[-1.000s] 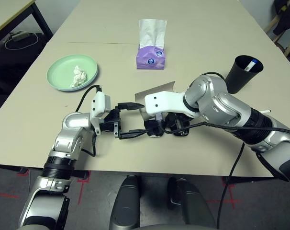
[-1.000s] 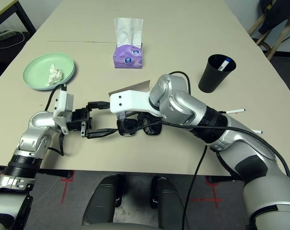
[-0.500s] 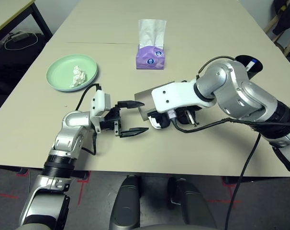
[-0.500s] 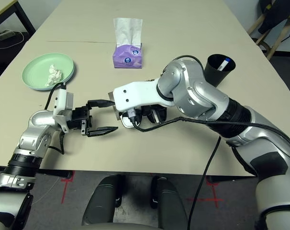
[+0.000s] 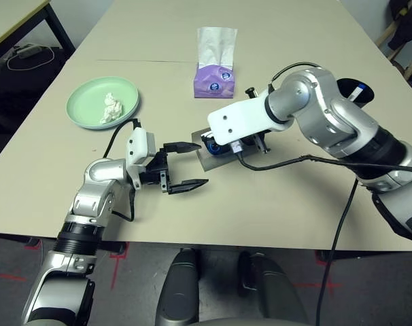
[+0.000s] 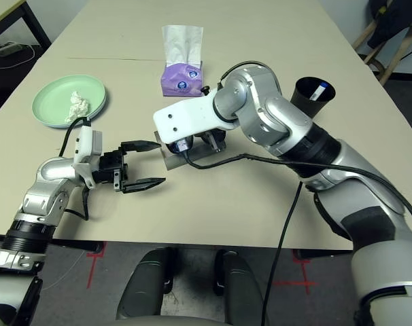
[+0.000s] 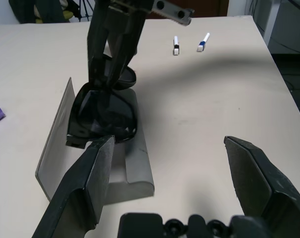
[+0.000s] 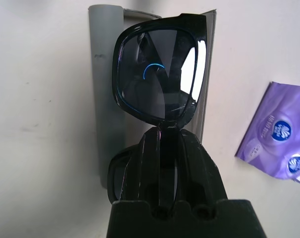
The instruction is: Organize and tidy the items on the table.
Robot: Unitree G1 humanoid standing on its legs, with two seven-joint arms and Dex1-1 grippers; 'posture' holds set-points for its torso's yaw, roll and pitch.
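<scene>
a: what does the surface look like?

b: a large table (image 5: pixel 281 210) with a plain beige matte top and a thin seam line across the far part. dark floor with red tape marks shows below its near edge, and a smaller beige side table (image 5: pixel 9 17) with black legs stands off the far left corner.

a: what lies on it?

b: a pale green plate (image 5: pixel 90 102) at the left holds a crumpled white tissue wad (image 5: pixel 111 109). a purple tissue pack (image 5: pixel 215 80) stands near the middle, far side. a black cup (image 6: pixel 311 102) with a pen in it stands at the right, partly behind the right arm.

a: and the tools?

b: the right tool (image 8: pixel 162 148) is clenched on black sunglasses (image 8: pixel 157 74), held just above an open grey glasses case (image 7: pixel 118 173) at the table's middle. the left tool (image 5: pixel 182 165) hangs released, fingers wide apart, just left of the case.
</scene>
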